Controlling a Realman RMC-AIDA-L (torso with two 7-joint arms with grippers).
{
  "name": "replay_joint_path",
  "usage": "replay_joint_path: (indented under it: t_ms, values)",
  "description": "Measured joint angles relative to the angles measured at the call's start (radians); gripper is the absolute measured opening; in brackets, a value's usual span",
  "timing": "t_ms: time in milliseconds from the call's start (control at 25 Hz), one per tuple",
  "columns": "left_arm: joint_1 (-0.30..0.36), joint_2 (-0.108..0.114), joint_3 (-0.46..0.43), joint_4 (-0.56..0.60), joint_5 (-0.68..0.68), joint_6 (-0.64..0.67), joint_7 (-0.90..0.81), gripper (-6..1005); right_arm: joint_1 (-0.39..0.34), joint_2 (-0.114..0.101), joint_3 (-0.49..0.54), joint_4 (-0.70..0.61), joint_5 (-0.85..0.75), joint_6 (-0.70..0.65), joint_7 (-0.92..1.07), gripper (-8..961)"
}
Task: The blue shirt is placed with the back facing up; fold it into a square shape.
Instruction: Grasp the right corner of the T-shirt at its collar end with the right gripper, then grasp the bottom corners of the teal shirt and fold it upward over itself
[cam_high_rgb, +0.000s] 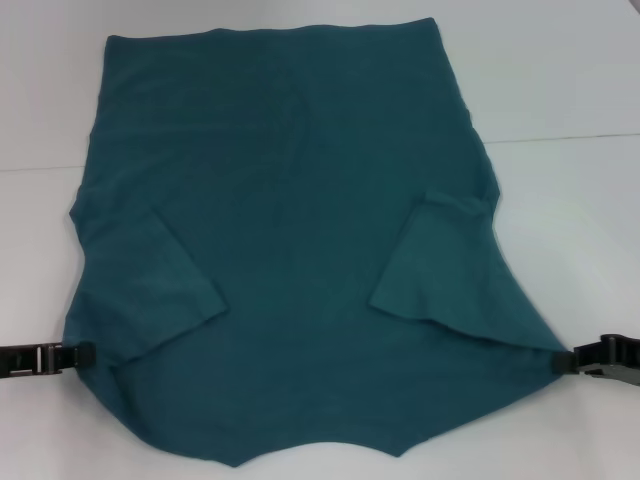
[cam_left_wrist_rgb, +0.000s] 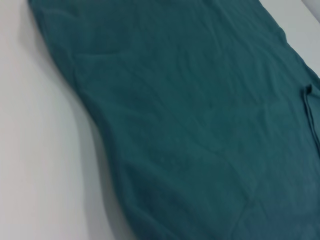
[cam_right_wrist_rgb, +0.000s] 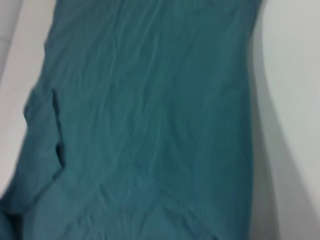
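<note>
Blue shirt (cam_high_rgb: 300, 250): one dark teal-blue short-sleeved T-shirt, plain side up, lying spread across the white table (cam_high_rgb: 570, 90) and taking up most of the head view. The hem end is lying far from the robot; the shoulder end is lying nearest it, ending just above the lower edge of that view. Both sleeves are lying folded inward over the body of the shirt: the left sleeve (cam_high_rgb: 150, 285) as a flap along the robot's left side, the right sleeve (cam_high_rgb: 430, 260) as a flap along its right side. The fabric is showing soft creases throughout. The near corners are being drawn outward into points toward the two grippers.

Left gripper (cam_high_rgb: 85, 352): black, low at the table's left edge, pinching the near left corner of the shirt, its fingers closed on the cloth.

Right gripper (cam_high_rgb: 572, 362): black, low at the table's right edge, pinching the near right corner of the shirt, its fingers likewise closed on the cloth.

Left wrist view: shirt fabric (cam_left_wrist_rgb: 200, 125) lying against white table (cam_left_wrist_rgb: 35, 150); own fingers not showing.

Right wrist view: shirt fabric (cam_right_wrist_rgb: 150, 125) with one folded sleeve flap, white table (cam_right_wrist_rgb: 290, 100) beside it.
</note>
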Motion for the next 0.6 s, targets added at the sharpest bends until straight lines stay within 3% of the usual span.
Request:
replay_joint_path:
  t_ms: [280,600]
  values:
    - [0.014,0.014,-0.038,0.005,0.009,0.059,-0.022,26,-0.089,0.013,0.053,0.011,0.117,-0.003,-0.140,32]
    - [0.072,0.006,-0.093,0.011,0.003,0.143,-0.004,24,-0.135,0.024,0.064,0.011,0.149,-0.059,-0.258,32]
